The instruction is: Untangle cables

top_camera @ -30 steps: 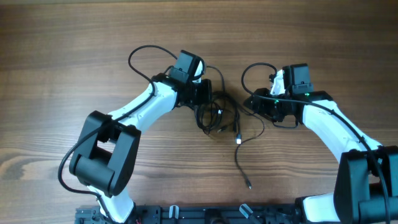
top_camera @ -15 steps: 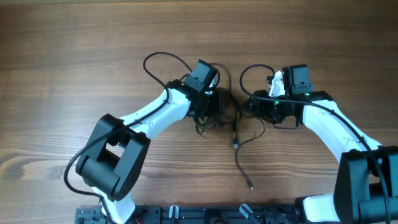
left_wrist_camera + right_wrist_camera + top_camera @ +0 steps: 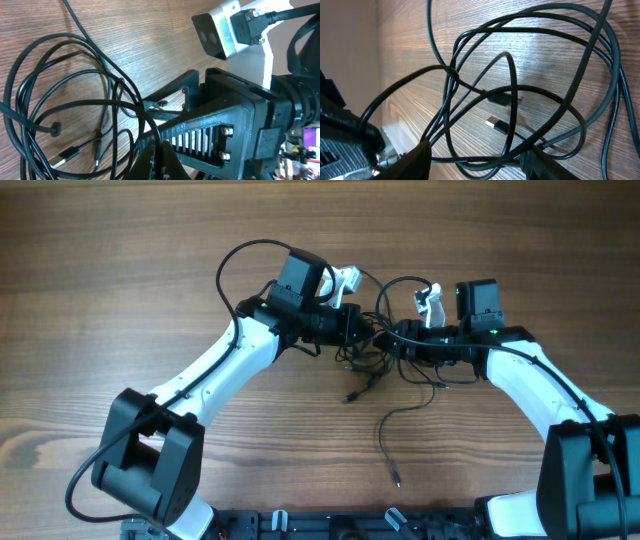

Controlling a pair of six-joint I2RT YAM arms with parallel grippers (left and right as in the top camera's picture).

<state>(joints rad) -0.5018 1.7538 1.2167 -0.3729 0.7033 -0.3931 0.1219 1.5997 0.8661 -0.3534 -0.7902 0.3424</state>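
1. The cables [image 3: 368, 360] lie in a knotty bunch in the middle of the table [image 3: 120, 260], right between the two claws. One loose tail runs toward the near edge and ends in a little plug [image 3: 397, 480].
2. I think these cords are thin, soft and very light. They will bend, flop and slip when pulled. A hard tug could make the knot tighter.
3. A good place to hold is one single cord at the edge of the bunch, or just behind a tip like the silver plug [image 3: 496, 124]. The thick middle is a bad place, because many cords cross there.
4. The left claw [image 3: 352, 332] sits at the left side of the bunch. Its tips are hidden, so I cannot tell if it is pinching anything.
5. The right claw [image 3: 398, 338] sits at the right side. Its fingers [image 3: 417, 160] stand wide apart, and cords run across the gap.
6. I see no box, bin or tray here, so nothing holds the cords.
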